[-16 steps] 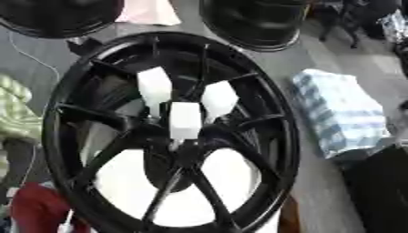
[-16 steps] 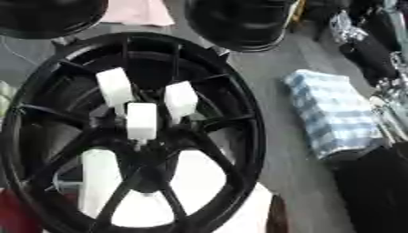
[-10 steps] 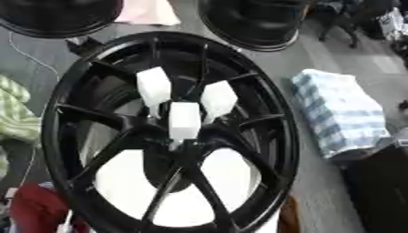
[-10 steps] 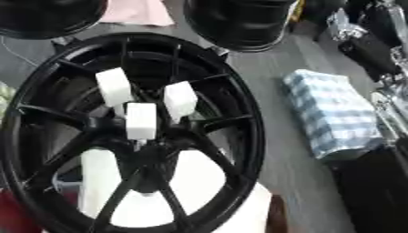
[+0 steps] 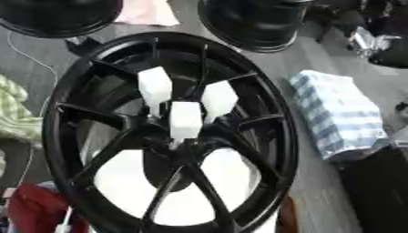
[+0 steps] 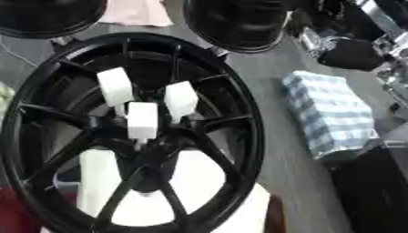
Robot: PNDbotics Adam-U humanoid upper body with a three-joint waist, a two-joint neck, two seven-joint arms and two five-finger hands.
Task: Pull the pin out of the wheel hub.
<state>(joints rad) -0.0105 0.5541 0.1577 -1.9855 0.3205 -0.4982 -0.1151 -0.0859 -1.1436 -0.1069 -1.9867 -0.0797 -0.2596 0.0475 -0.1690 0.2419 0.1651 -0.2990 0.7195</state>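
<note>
Right now you have three white block-shaped pins point(image 5: 185, 119) standing upright around the centre of the glossy black spoked wheel hub point(image 5: 171, 132), presumably seated there for pulling, yet only the right hand shows, at the top right of both views, so finger state is hard to make out, and no writing is legible.

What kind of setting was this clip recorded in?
Probably a car-wheel workshop or test bench. A large black wheel with white pins at its hub fills the view, more black wheels lie behind it, and a checked cloth lies beside it.
</note>
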